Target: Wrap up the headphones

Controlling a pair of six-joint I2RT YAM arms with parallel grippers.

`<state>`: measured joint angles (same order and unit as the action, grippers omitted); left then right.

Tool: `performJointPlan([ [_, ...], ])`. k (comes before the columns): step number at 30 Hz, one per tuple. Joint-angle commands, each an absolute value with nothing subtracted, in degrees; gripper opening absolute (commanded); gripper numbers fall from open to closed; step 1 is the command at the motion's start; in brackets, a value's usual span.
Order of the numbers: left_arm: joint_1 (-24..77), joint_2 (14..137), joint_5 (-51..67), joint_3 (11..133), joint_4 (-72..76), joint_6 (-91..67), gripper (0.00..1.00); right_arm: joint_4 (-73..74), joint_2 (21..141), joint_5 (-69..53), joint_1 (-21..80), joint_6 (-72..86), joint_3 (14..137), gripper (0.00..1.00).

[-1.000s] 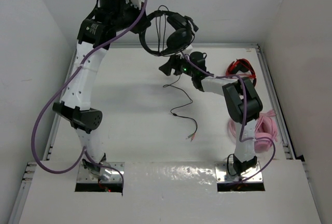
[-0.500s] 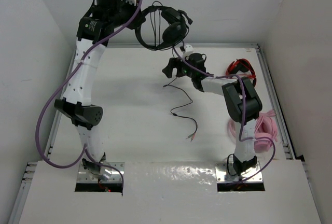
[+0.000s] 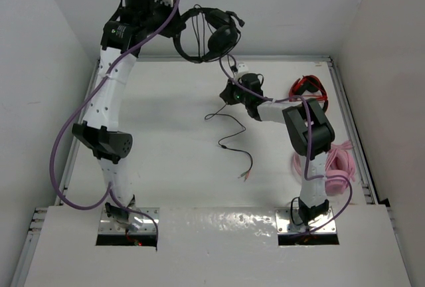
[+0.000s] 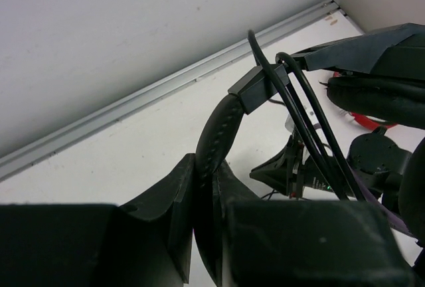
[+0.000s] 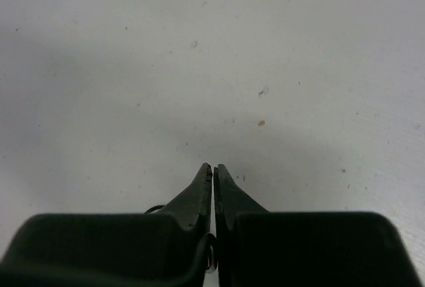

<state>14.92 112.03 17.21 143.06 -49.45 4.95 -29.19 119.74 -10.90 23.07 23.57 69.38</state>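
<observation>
The black headphones (image 3: 222,38) hang in the air over the table's back edge. My left gripper (image 3: 179,26) is shut on their headband (image 4: 222,127), which shows pinched between its fingers in the left wrist view (image 4: 206,164). The thin black cable (image 3: 232,131) drops from the earcup, passes my right gripper (image 3: 227,94) and trails across the table to its plug (image 3: 247,175). In the right wrist view the right gripper (image 5: 213,166) is shut, fingertips together just above the white table, with the cable (image 5: 212,254) caught between the finger bases.
A red headset (image 3: 307,86) lies at the back right, close behind the right arm. A pink headset (image 3: 339,161) with its coiled cable lies at the right edge. A metal rail (image 3: 292,59) and white walls border the table.
The right gripper, open before, has shut on the cable and shifted a little to the right. The left arm drew the headphones a little to the left and is still moving.
</observation>
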Motion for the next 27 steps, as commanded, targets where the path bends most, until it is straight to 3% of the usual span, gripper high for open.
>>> performJointPlan([
  [1,12.7,111.5,18.0,145.5,-44.2,-2.5,0.0,-27.9,116.9,-10.1,23.1,24.9,69.9,0.0],
  [10,5.4,112.7,18.6,140.7,-39.8,-12.6,0.0,-13.9,116.6,-16.5,30.8,20.3,73.1,0.0],
  [16,4.2,112.5,0.5,136.2,-36.6,-3.9,0.0,-13.3,106.9,-18.5,35.1,17.1,64.5,0.0],
  [27,3.1,115.3,-14.5,131.8,-26.4,10.5,0.0,1.5,96.9,-19.2,38.2,10.0,61.0,0.0],
])
